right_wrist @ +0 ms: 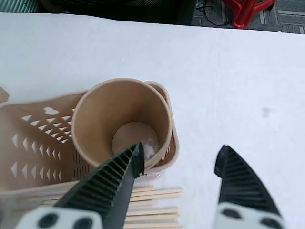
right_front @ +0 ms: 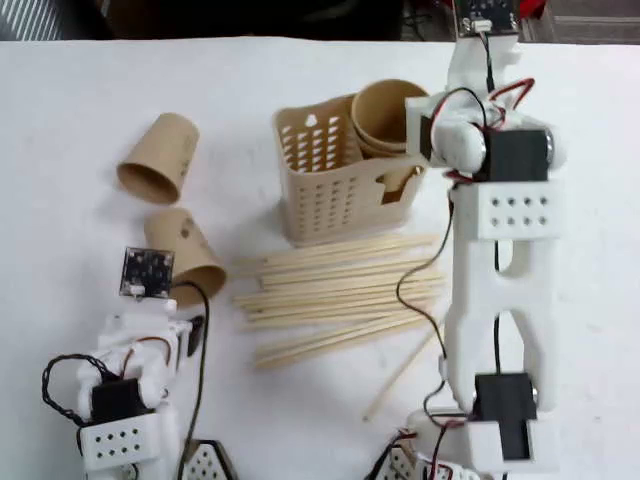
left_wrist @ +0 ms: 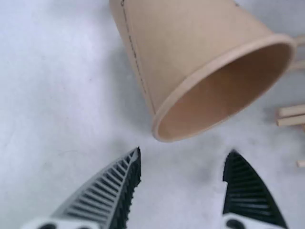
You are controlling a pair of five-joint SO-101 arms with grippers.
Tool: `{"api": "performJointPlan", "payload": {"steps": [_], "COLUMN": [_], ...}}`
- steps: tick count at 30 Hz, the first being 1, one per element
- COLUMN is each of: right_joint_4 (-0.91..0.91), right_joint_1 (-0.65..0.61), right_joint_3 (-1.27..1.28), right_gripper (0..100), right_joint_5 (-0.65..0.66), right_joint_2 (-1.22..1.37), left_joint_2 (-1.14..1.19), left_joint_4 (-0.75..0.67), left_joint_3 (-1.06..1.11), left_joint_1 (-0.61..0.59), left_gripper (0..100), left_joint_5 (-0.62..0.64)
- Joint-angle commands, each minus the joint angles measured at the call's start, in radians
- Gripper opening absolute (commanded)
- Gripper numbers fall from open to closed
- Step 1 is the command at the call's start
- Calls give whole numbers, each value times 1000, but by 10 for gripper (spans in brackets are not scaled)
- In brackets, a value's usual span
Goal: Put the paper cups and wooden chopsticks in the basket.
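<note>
The paper cups are plain brown, tapered, with a rolled rim and a matte surface. One upright cup [right_front: 388, 108] stands in the corner of the basket [right_front: 330, 190] nearest the right arm. In the high view a second rim shows just beneath it, as if the cup were nested in another. Its round bottom and smooth inner wall show in the right wrist view.

Two more cups lie on their sides on the white counter [right_front: 80, 100], well to the left of the basket. The far cup [right_front: 160, 158] has its mouth turned away from the basket. The near cup [right_front: 190, 255] lies just ahead of the left arm, with a thin dark seam line down its wall. A small dark mark on its side is too small to read.

The basket is cream plastic and rectangular. Its walls are pierced with rows of small holes, and there is a handle cut-out in one end. It stands upright on the counter.

The wooden chopsticks [right_front: 340, 295] are pale, slim and straight. They lie in a loose, roughly parallel spread on the counter just in front of the basket, between the arms. One stray chopstick [right_front: 400, 375] lies aslant near the right arm's base.

The left gripper [left_wrist: 186, 152] sits low, just short of the near cup's open mouth, with its ribbed jaws apart. The right gripper [right_wrist: 181, 147] hangs above the basket's cup corner. Its jaws are also apart and hold nothing.
</note>
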Motion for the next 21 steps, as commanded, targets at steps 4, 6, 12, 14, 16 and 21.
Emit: {"api": "performJointPlan", "payload": {"steps": [4, 6, 12, 14, 16, 21], "right_joint_4": [153, 200, 272, 272, 272, 272], "right_joint_1": [-4, -4, -4, -7, -10, -2], "right_joint_3": [-34, -34, 31, 98, 173, 338], "right_gripper": [10, 36, 42, 44, 42, 41], "right_joint_5": [14, 75, 112, 112, 112, 112], "right_joint_2": [-162, -180, -193, -193, -193, -193], "left_joint_2": [-8, -8, -8, -8, -8, -8], "left_joint_4": [2, 2, 2, 2, 2, 2], "left_joint_3": [-5, -5, -5, -5, -5, -5], "left_joint_1": [-2, -2, -2, -2, -2, -2], "left_gripper": [275, 275, 275, 275, 275, 275], "left_joint_5": [-8, -8, -8, -8, -8, -8]}}
